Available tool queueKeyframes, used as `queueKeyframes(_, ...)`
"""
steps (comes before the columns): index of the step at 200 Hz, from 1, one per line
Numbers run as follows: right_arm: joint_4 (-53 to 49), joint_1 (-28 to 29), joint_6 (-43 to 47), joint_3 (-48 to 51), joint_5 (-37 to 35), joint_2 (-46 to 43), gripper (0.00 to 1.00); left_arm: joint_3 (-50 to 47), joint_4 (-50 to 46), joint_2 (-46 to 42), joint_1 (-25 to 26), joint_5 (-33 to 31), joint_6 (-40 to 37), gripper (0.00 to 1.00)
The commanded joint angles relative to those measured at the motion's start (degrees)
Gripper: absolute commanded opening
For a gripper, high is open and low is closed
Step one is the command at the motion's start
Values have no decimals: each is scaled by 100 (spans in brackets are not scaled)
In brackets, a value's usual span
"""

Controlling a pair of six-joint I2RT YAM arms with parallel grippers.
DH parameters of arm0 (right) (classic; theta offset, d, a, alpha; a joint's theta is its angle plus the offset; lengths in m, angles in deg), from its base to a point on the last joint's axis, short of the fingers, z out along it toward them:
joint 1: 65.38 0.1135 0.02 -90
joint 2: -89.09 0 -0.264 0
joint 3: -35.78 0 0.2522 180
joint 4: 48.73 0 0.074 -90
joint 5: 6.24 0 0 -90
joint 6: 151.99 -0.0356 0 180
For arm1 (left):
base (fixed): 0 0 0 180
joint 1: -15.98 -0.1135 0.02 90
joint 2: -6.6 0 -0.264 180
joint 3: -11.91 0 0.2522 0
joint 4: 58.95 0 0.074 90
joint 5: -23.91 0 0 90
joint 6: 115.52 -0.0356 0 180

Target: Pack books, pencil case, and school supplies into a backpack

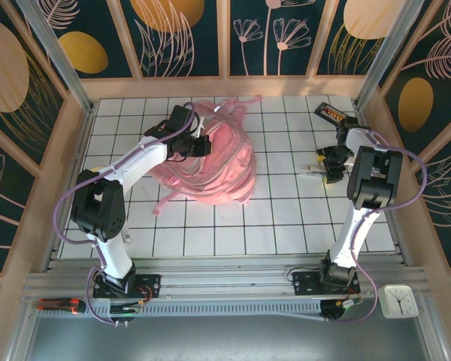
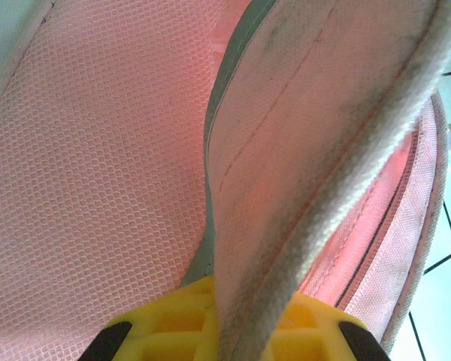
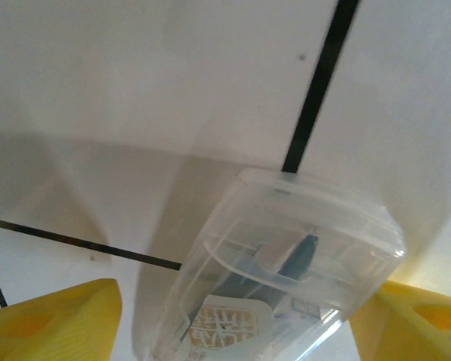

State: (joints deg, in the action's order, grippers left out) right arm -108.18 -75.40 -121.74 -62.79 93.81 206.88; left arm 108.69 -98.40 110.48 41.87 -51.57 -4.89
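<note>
top external: one pink backpack (image 1: 224, 171) lies on the tiled table (image 1: 286, 226), and the left claw (image 1: 201, 143) sits on its upper left edge. in the left wrist view that claw is clenched on one pink, whitish-edged strip (image 2: 308, 150) of the backpack, which runs up from between its two yellow fingers (image 2: 165, 331), with mesh fabric to their left. the right claw (image 1: 325, 167), well right of the backpack, is released. its two fingers stand either side of one clear case (image 3: 286, 263), with a gap at the left finger. one black gadget (image 1: 331, 113) lies just beyond that claw.
</note>
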Motion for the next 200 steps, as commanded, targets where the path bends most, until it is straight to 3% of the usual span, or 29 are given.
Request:
queueKeyframes(1, 99, 78, 137, 94, 72, 64, 72, -7, 320, 57, 40, 190, -112, 0)
queueKeyframes(66, 136, 343, 833, 112, 285, -70, 56, -42, 368, 40, 39, 161, -85, 0)
queueKeyframes(93, 387, 569, 1418, 171, 716, -152, 52, -71, 389, 10, 40, 173, -62, 0)
queueKeyframes(110, 304, 854, 2039, -67, 928, -98, 52, -93, 390, -16, 40, 179, -47, 0)
queueKeyframes(155, -969, 1943, 3915, -1358, 663, 563, 52, -268, 457, -130, 41, 182, -29, 0)
queueKeyframes(200, -1000, 2791, 5057, -1093, 8, 574, 51, -427, 460, -267, 39, 138, -66, 0)
